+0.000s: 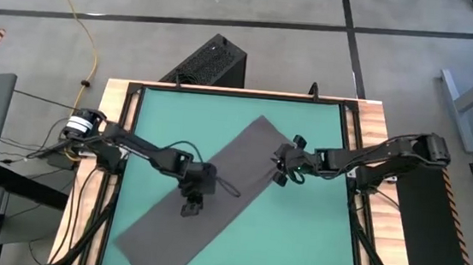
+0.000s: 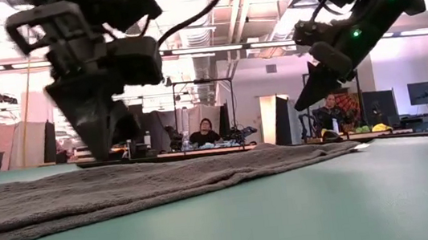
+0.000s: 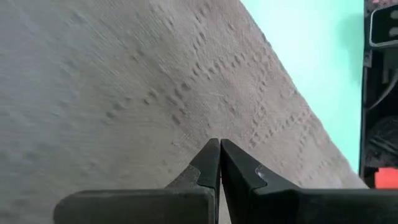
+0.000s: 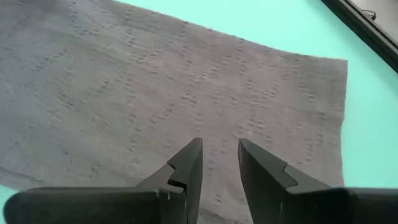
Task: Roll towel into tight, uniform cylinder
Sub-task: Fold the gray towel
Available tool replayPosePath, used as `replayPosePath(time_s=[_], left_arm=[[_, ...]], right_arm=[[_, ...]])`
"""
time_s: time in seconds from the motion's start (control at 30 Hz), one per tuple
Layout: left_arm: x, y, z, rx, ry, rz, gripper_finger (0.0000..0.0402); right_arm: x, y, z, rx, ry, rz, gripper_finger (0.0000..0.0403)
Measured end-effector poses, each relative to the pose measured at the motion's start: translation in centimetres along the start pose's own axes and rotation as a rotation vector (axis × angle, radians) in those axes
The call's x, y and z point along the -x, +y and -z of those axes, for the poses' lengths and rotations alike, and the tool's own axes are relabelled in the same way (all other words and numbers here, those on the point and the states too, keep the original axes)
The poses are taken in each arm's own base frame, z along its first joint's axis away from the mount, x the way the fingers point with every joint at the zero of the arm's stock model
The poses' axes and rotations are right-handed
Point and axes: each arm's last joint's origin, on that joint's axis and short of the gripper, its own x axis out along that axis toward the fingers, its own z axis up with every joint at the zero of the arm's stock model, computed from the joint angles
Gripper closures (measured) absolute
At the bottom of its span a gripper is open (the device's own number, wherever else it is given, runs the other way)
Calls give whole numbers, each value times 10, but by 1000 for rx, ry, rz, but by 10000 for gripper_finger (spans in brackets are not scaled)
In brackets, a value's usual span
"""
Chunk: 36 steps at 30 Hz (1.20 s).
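Note:
The dark grey towel (image 1: 214, 191) lies spread flat on the green table, running diagonally from the near left to the far right; it also shows in the low view (image 2: 125, 191). My left gripper (image 1: 191, 206) is shut and empty, hovering over the towel's middle (image 3: 124, 93), clear of it in the low view (image 2: 109, 152). My right gripper (image 1: 279, 162) is slightly open and empty, above the towel's far right end (image 4: 249, 81), and higher in the low view (image 2: 308, 97).
The green table top (image 1: 305, 233) is bare at the near right and at the far left (image 1: 169, 118). A black frame (image 1: 367, 161) borders it. A black box (image 1: 213, 62) stands beyond the far edge. People sit in the room behind (image 2: 206, 133).

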Motion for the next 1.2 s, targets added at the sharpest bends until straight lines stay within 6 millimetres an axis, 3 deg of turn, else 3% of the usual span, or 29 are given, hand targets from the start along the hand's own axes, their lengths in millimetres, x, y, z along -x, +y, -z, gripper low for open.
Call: replayPosePath(time_s=[0.2,0.6,0.77,0.97,1.2], left_arm=[[28,-1,-28,46,43,-35,401],[67,3,-73,209,-129,-40,401],[71,12,-74,197,-146,-80,401],[70,16,-63,166,-52,-183,401],[71,17,-62,217,-54,-184,401]], right_arm=[[0,0,0,-9,1,-1,275],[0,0,0,-108,2,-1,275],[-1,-1,0,-160,0,4,275],[-1,-1,-1,-180,0,6,275],[-1,-1,-1,-182,-5,3,275]])
